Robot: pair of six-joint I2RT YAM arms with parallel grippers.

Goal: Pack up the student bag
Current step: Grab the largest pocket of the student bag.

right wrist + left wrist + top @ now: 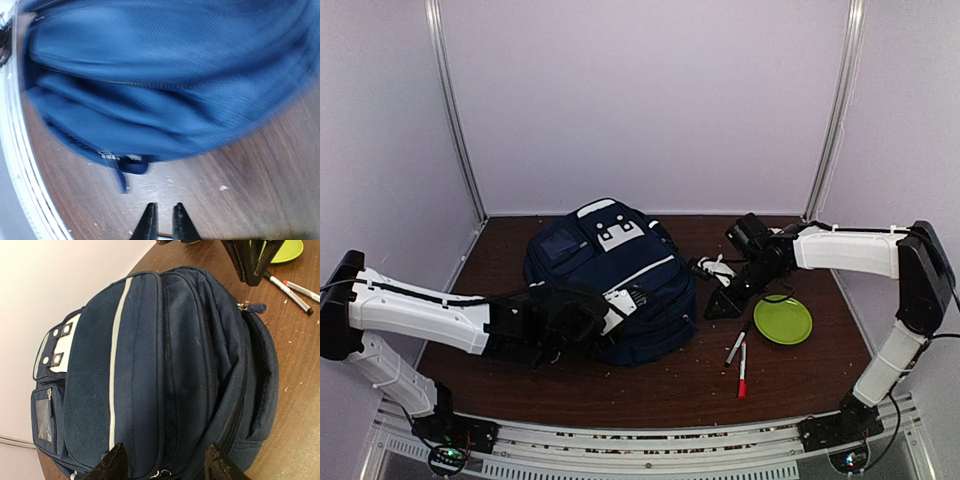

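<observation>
Left fingers (pixel 116 465) spread apart; right fingers (pixel 149 222) barely parted, empty.

My student bag (pixel 150 365) is matt, finely woven navy cloth, my table (pixel 240 170) dark wood-grain with a faint sheen, my green plate (pixel 782 321) smooth, glossy, plastic-looking.

The student bag (pixel 610 270) is a big, soft navy backpack with a white diagonal stripe. It lies front panel up on the tabletop (pixel 670 390), left of centre and nearer the far edge. Its bottom end, bearing a white patch with dark squares, points toward that far edge.
</observation>
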